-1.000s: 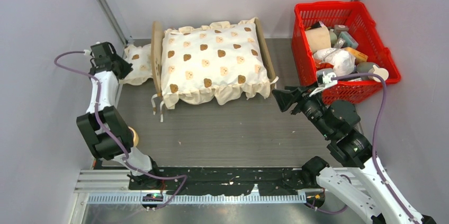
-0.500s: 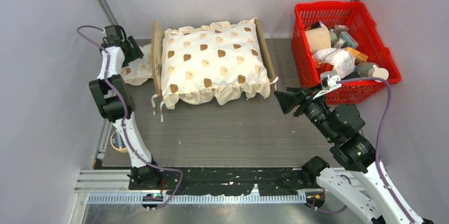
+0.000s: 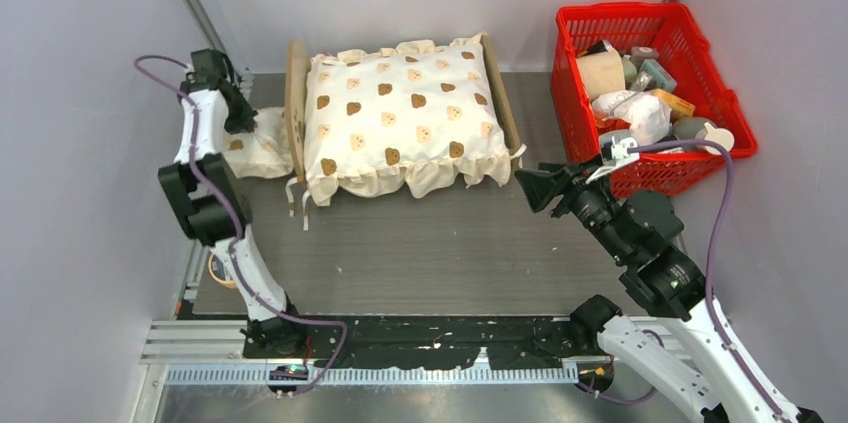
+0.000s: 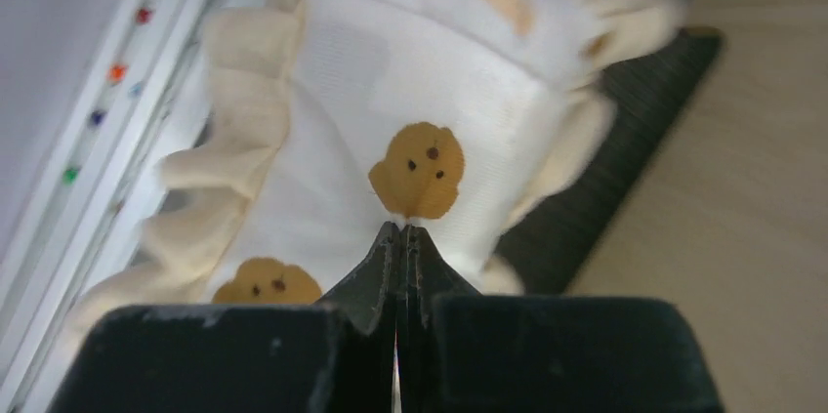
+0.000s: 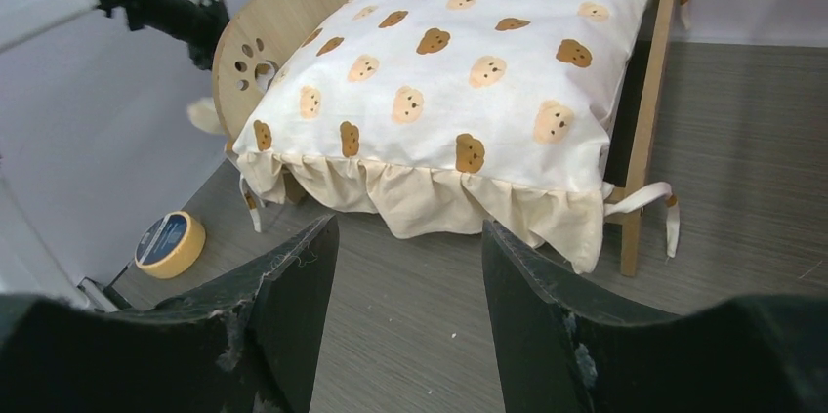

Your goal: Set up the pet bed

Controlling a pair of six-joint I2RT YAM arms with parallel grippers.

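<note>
Half done: cushion (image 3: 400, 113) fills pet bed (image 3: 296, 93); pillow (image 4: 420, 110) outside, touching clenched left end effector (image 4: 400, 230); right end effector (image 5: 407, 227) released.

Your left arm (image 3: 197, 138), at the left of the overhead view, has white links between chunky black joint housings. Your right arm (image 3: 650, 253), at the lower right, is mostly black, with a white link near the bottom edge. A thin purple cable (image 3: 146, 59) loops along each arm, and each rises from a black base (image 3: 268, 333). In the wrist views, the left gripper (image 4: 398, 237) has matte black wedge-shaped fingers on a scuffed black block. The right gripper (image 5: 408, 229) has broad black fingers with pale, chipped edges.
</note>
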